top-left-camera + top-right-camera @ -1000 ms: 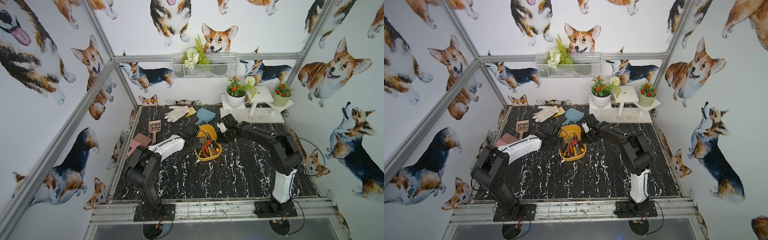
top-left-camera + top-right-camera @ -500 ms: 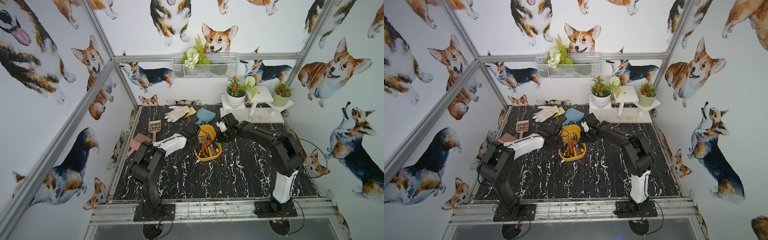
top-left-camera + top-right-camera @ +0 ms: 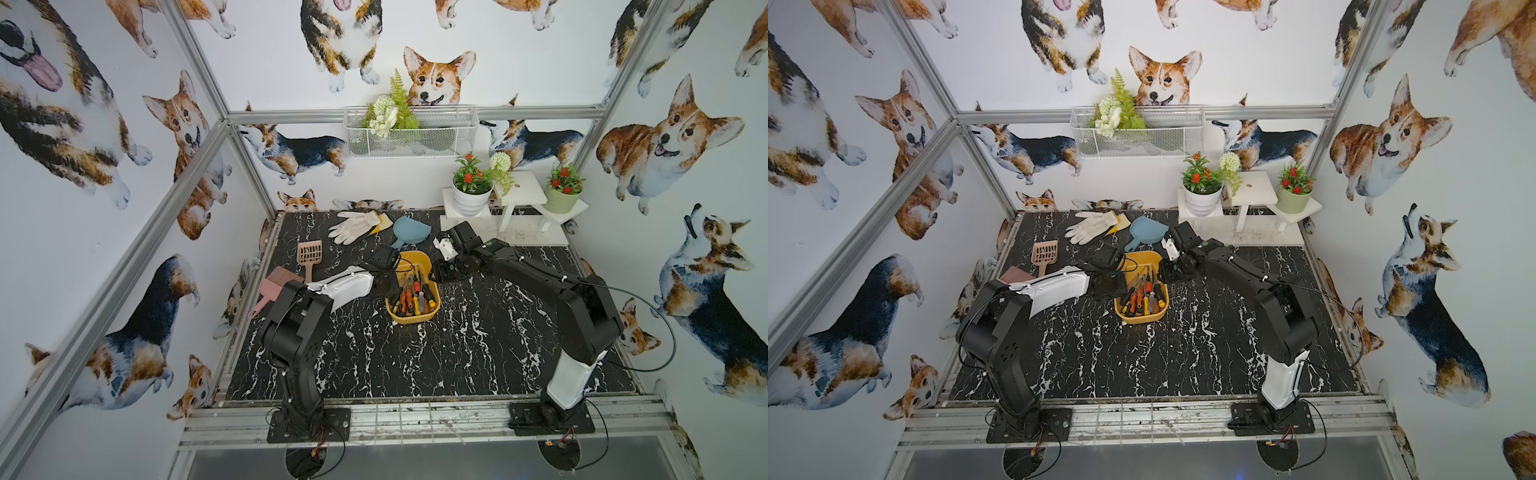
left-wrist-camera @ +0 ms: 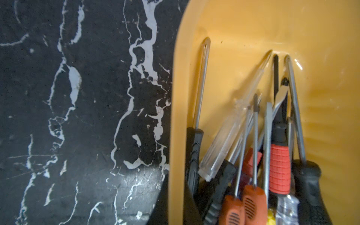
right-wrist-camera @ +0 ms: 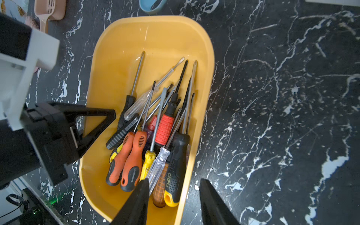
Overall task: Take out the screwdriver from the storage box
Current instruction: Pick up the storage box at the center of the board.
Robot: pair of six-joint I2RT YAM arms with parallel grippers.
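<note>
Right wrist view: the right gripper [image 5: 174, 182] stood with its jaws spread and empty, 1 finger above the inside of the storage box [image 5: 155, 37] and 1 outside its wall. Contact with the wall could not be confirmed. The left gripper [image 4: 176, 192] was pressed together on the opposite long wall, which the left wrist view showed running between its fingers.

Change noted against 1 second before: the left gripper, then wide, had clamped that wall. The right gripper, then closed, had parted its jaws. Judgement: the left arm now braced the box and the right was freed to pick. No screwdriver had yet left the box.

Location: the box lay on the marble-patterned table [image 3: 415, 365], between the 2 grippers. The screwdrivers [image 5: 155, 126] were heaped inside it, with their handle ends closest to the right gripper's fingertips.

Count:
- 1 box and 2 grippers.
- 10 distinct handles: 2 orange, 2 clear, 2 black, 1 red-gripped, 1 yellow, 1 amber, 1 black-and-yellow.
- At least 1 more handle was part-buried, so the total was not certain.
- Beyond the left gripper, clear of the box: 1 white glove [image 3: 353, 226], 1 blue scoop [image 3: 409, 230], 1 tan slotted scoop [image 3: 309, 253] and 1 pink brush [image 3: 276, 282].
</note>
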